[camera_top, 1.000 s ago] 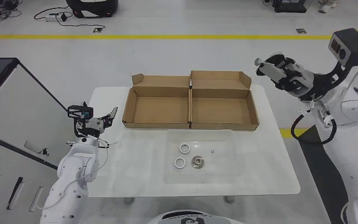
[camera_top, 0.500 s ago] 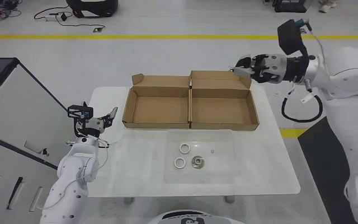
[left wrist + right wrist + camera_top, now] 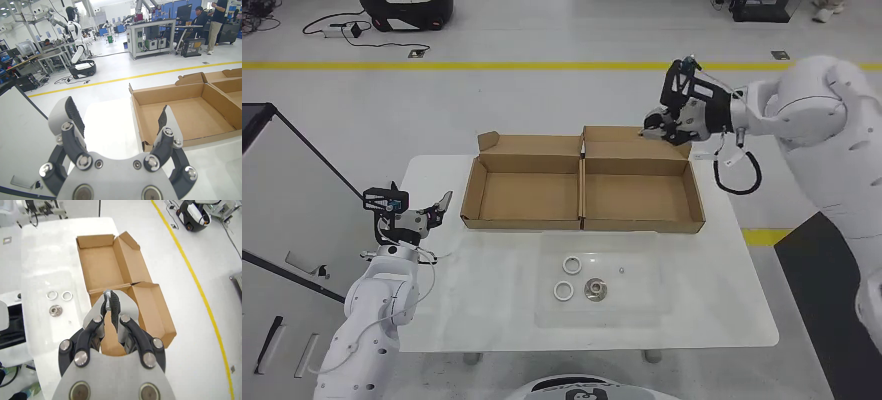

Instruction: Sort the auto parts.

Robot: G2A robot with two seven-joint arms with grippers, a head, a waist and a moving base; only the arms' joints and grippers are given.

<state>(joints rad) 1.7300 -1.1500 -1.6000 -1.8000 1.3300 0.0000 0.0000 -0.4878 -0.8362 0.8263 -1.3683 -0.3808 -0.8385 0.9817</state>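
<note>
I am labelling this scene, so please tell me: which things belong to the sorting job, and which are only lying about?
Job: bolt held in the right hand; white rings; flanged metal part; clear tray; cardboard boxes.
Lying about: yellow floor line; floor cables; white panel beside the table.

Wide, bright hall here: a pale, glossy floor with a yellow line taped straight across it. Loose cables trail over the floor beside that line. Further back stand a metal-framed equipment rack, desks with monitors, and, far off, a small green bin.
</note>
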